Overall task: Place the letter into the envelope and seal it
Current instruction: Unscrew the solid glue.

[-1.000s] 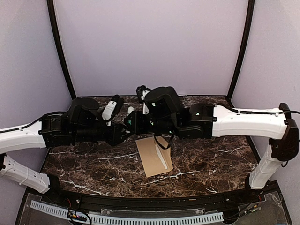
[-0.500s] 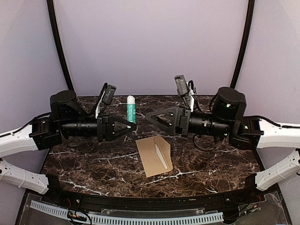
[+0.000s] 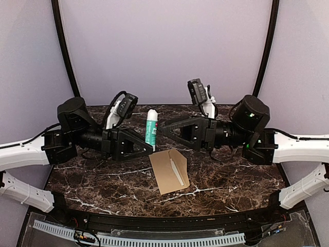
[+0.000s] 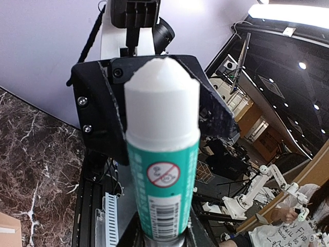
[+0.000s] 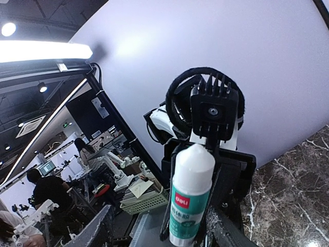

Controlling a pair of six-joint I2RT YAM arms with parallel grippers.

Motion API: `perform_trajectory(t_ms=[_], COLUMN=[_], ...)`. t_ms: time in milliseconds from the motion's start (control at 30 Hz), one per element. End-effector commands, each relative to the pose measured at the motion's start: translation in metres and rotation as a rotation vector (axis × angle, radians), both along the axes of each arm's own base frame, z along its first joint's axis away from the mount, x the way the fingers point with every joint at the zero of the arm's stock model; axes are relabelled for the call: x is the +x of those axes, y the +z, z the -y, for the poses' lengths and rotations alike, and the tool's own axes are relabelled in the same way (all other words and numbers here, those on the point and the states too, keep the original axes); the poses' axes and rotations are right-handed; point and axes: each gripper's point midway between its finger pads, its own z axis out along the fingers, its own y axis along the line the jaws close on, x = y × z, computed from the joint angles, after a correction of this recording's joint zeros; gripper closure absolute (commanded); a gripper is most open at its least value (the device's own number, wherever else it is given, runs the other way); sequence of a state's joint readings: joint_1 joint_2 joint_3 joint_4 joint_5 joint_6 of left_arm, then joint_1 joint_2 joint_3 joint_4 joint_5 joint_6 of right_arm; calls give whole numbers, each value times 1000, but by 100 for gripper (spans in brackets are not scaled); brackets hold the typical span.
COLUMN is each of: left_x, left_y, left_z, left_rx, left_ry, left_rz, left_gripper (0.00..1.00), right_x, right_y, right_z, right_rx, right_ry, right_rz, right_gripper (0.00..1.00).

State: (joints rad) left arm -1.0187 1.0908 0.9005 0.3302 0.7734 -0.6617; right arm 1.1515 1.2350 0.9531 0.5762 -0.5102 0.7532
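Top view, centre of frame: the left gripper [image 3: 149, 147] is clamped on the bottom of a glue stick [image 3: 151, 128], holding it upright above the desk [image 3: 231, 175]. Facing it from the right, the right gripper [image 3: 160, 125] has its jaws parted, level with the stick's upper half. Its own camera shows the fingers [image 5: 100, 229] either side of the tube with nothing pinched. My read: it's lining up for the white cap [image 4: 163, 98], the gluing step before sealing.

The envelope [image 3: 165, 172] lies flat just below centre, apart from both arms, with a pale strip [image 3: 176, 172] slanting across it. The letter? That strip is its edge, showing at the envelope's open mouth.

Handling: that envelope looks thin, light and floppy, flat on polished marble, so it'll likely skate when pushed. Pin one end and take it by a corner or the flap edge. The stick is stiff, smooth plastic, so grip the cap squarely on its sides or it may slip.
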Motion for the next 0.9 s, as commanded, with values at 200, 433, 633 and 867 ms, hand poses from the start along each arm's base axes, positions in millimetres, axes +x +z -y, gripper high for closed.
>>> perform_trajectory(t_ms=[200,433,633,867], left_x=[-31,-26,-19,18], left_y=[26,25,24,6], left_z=[9,12,12,5], left_rx=[-77,-81,-78,35], left_ry=[-137,-115,-63,201], left_rz=[43,50,67,103], left_gripper=[100,100,100,100], right_x=[-17,-21,-22,-10], right_y=[31,30,28,23], right_z=[-10,-11,-13,-18], right_rx=[87,93,88,41], right_ry=[133,149,156,57], right_rz=[58,58,52,50], right_gripper=[48,66,86,91])
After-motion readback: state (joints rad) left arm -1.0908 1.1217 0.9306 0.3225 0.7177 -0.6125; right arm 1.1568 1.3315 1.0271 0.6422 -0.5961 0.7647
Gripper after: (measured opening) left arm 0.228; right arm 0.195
